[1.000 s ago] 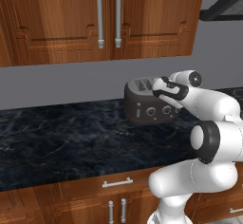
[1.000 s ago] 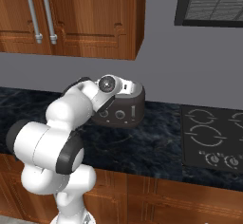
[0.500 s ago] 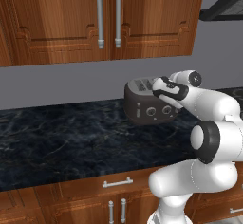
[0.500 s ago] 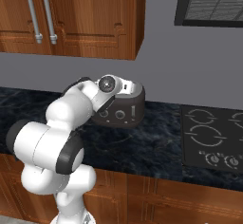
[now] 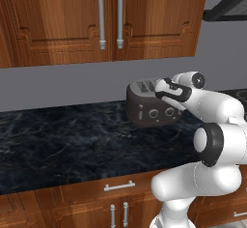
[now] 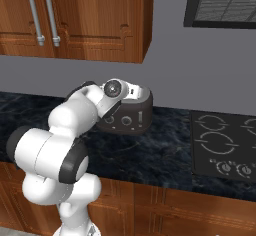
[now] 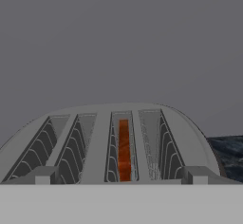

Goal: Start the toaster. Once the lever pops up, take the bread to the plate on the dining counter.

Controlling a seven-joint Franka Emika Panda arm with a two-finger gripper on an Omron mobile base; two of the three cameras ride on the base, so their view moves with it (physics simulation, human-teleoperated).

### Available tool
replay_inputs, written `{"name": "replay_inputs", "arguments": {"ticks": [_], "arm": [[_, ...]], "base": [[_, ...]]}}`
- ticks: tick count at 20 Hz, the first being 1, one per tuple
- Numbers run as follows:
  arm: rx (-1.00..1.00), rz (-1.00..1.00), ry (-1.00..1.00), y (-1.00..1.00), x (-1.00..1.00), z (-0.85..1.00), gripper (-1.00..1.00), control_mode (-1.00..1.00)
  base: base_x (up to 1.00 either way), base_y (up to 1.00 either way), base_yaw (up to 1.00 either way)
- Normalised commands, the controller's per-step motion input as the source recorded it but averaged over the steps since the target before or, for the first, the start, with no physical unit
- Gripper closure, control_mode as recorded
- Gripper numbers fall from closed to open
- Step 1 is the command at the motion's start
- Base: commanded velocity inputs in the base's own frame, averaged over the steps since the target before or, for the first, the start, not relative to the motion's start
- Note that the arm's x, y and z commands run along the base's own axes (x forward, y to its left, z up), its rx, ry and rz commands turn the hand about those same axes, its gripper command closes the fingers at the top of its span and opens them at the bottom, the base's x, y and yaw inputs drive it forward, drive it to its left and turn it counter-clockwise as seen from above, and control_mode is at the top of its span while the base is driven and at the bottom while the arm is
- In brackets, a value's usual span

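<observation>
The dark grey toaster [image 5: 150, 110] stands at the back of the black marbled counter [image 5: 62, 145], against the grey wall. Its small pale lever [image 5: 140, 112] sits left of the two round knobs. In the hand view I look along the toaster's top [image 7: 97, 142], where the bread [image 7: 123, 147] sits low in the third slot from the left, orange-brown. My gripper [image 7: 119, 176] hovers just over the toaster's near top edge, open, with its fingertips [image 7: 42, 175] wide apart and nothing between them. In the left base view the hand [image 5: 169, 91] rests above the toaster's front. The plate and dining counter are out of view.
A black stovetop [image 6: 225, 145] lies in the counter to the toaster's right, under a range hood [image 6: 220, 2]. Wooden upper cabinets [image 5: 108, 19] with silver handles hang above. Open counter stretches to the toaster's left.
</observation>
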Motion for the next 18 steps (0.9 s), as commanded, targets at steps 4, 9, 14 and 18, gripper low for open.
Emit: {"name": "replay_inputs", "arguments": {"ticks": [4, 9, 14, 18], "arm": [[0.00, 0.00, 0.00, 0.00, 0.00, 0.00, -1.00, -1.00], [0.00, 0.00, 0.00, 0.00, 0.00, 0.00, -1.00, -1.00], [0.00, 0.00, 0.00, 0.00, 0.00, 0.00, -1.00, -1.00], [0.00, 0.00, 0.00, 0.00, 0.00, 0.00, -1.00, -1.00]], "base": [[0.00, 0.00, 0.00], [0.00, 0.00, 0.00], [0.00, 0.00, 0.00], [0.00, 0.00, 0.00]]}}
